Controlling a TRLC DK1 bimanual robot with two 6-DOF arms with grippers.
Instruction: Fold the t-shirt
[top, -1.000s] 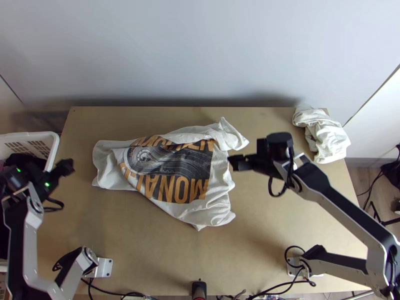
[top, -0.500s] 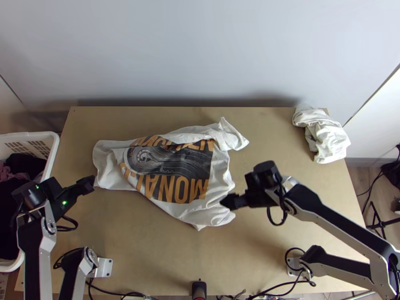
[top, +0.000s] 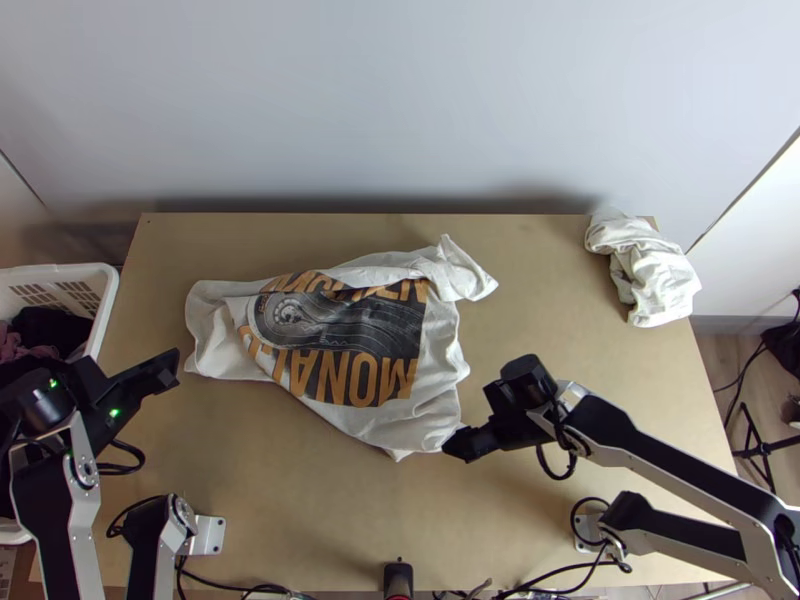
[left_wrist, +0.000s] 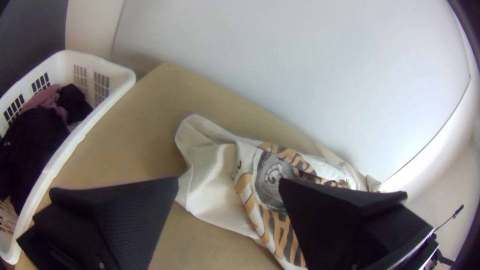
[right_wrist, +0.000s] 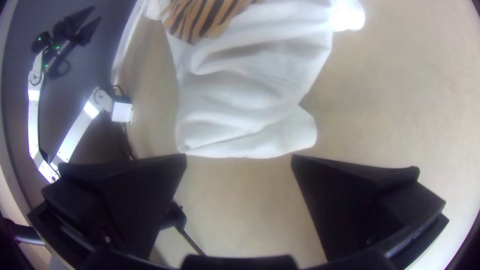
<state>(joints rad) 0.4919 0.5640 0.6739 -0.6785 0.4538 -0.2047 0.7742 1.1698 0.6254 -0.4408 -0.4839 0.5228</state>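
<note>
Lying wrinkled and partly gathered around the middle of the light wooden tabletop (top: 330, 510), the white t-shirt with a dark printed front (top: 345, 345) looks light, thin and limp. It should drape and crease at any pull; breaking it is hardly a worry, but a one-sided tug would probably skew it further, and the fabric may slide over the smooth wood.

The right end effector (right_wrist: 239, 156) is open, its black fingers wide apart beside the near edge of the cloth; whether they touch it I cannot tell. The left end effector (left_wrist: 228, 181) is open as well, near the shirt's narrow end (top: 205, 335), with nothing gripped.

For a hold, I would take the near, loose corner (top: 425, 435) on one side and the outer edge of the narrow end on the other, pinching low and close to the wood so that the layers come together. The bunched far corner (top: 465, 275) probably wants drawing flat before any proper fold.

The dark panel carries large orange-gold lettering (top: 350, 378), partly lost in the creases, and a round grey drawing (top: 290, 312). I can make out no sewn-in label.
</note>
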